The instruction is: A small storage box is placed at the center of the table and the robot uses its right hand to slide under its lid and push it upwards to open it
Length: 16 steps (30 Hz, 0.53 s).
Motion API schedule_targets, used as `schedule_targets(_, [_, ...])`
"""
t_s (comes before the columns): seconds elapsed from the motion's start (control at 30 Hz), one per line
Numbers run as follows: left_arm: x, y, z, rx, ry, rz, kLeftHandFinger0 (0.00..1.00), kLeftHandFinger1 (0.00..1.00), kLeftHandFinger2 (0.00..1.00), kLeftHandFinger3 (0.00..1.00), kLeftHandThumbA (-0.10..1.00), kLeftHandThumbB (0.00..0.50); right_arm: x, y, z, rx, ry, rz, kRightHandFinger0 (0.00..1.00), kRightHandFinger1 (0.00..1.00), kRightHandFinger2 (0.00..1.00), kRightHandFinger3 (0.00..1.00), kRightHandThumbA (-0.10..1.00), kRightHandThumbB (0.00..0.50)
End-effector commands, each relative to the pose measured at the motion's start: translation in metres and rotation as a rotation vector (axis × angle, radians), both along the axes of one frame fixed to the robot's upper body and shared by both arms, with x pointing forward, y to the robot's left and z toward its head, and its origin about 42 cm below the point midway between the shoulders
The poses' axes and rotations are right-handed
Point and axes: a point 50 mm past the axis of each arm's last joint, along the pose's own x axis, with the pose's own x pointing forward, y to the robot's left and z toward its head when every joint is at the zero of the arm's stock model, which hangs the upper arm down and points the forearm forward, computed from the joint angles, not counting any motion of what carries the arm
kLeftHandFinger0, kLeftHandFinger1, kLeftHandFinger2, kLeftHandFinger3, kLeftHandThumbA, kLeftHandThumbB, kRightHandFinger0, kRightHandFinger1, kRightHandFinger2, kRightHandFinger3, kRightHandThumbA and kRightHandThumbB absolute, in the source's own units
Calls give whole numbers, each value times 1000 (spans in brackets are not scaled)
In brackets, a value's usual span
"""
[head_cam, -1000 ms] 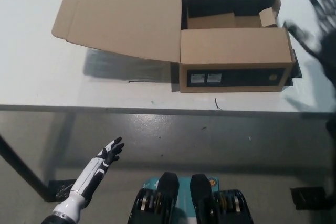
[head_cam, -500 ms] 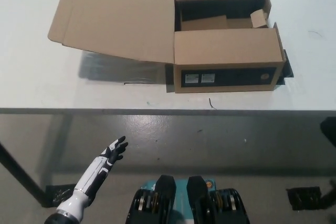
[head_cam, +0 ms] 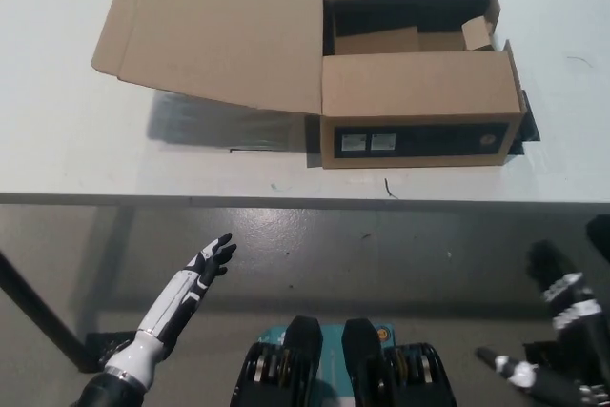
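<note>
Since a moment earlier, the right hand (head_cam: 562, 331) had dropped below the table (head_cam: 67, 140), fingers spread and empty, left hand (head_cam: 205, 269) resting spread low, while the box (head_cam: 419, 107) sat mid-table, lid (head_cam: 219, 30) already flung open, so retreating clear seemed wisest.

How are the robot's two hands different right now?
The left hand is white with dark fingers; the right hand is black. The left hand sits at the lower left, the right hand at the lower right corner. Both are open, empty and below the table, away from the box.

Open box (head_cam: 419, 83) on white table (head_cam: 76, 140)
</note>
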Motion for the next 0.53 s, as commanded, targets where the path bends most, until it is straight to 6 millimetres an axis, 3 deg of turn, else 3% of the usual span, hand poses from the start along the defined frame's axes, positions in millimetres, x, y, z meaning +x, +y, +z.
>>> schedule_targets(0.0, [8,-1,16,-2,-84,-19,1000,1000,1000,1000,1000,500,11,14,-6,-62,-78,19,1000,1000,1000,1000,1000,415])
schedule_targets(0.1, [6,1,14,-16,-79,-19,1000,1000,1000,1000,1000,500,13,16,-14,-72,-49,25,1000,1000,1000,1000,1000,390])
schedule_targets(0.5, [3,1,11,-13,-68,-7,1000,1000,1000,1000,1000,500,13,11,-31,-82,14,9,1000,1000,1000,1000,1000,390])
